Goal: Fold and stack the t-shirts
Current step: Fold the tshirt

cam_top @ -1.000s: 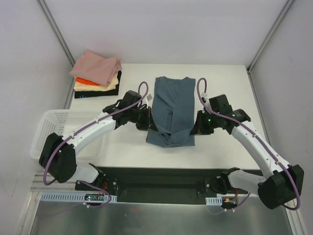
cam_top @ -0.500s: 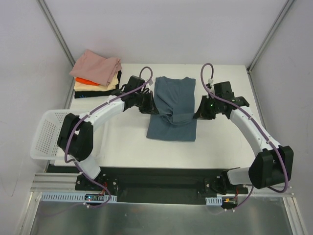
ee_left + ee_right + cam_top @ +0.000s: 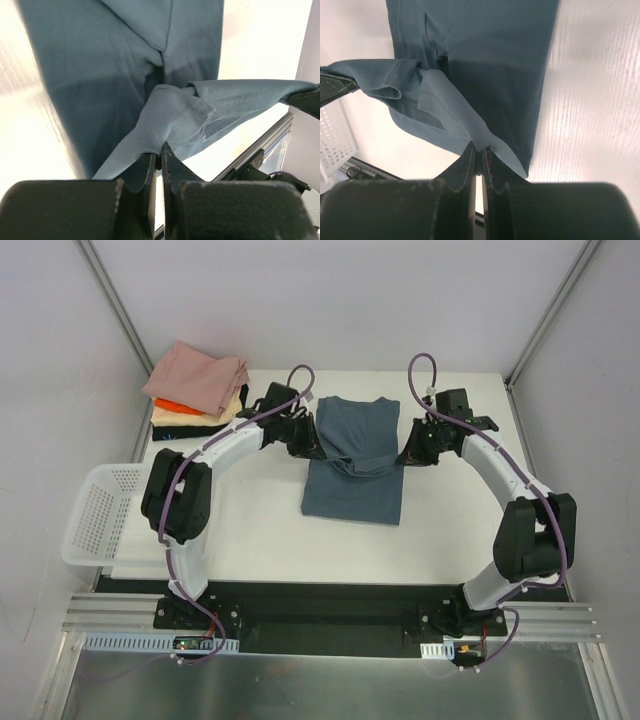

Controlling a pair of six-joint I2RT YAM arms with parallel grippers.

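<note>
A slate-blue t-shirt (image 3: pixel 352 485) lies lengthwise in the middle of the table, its near hem lifted and carried back over its middle. My left gripper (image 3: pixel 313 447) is shut on the left corner of that hem; in the left wrist view the cloth (image 3: pixel 172 117) is pinched at the fingertips (image 3: pixel 150 162). My right gripper (image 3: pixel 403 454) is shut on the right corner, and the right wrist view shows the cloth (image 3: pixel 445 107) held between the fingertips (image 3: pixel 470 152). A stack of folded t-shirts (image 3: pixel 198 390), dusty pink over orange, cream and black, sits at the far left corner.
A white lattice basket (image 3: pixel 100 515) stands at the table's left near edge. The white table (image 3: pixel 450 530) ends at a black rail along the front. Walls stand close on the left, back and right.
Both grippers have carried the shirt's near hem away from the front edge, from over the near end to over the shirt's middle. The fold has lengthened. The stack has not moved.
</note>
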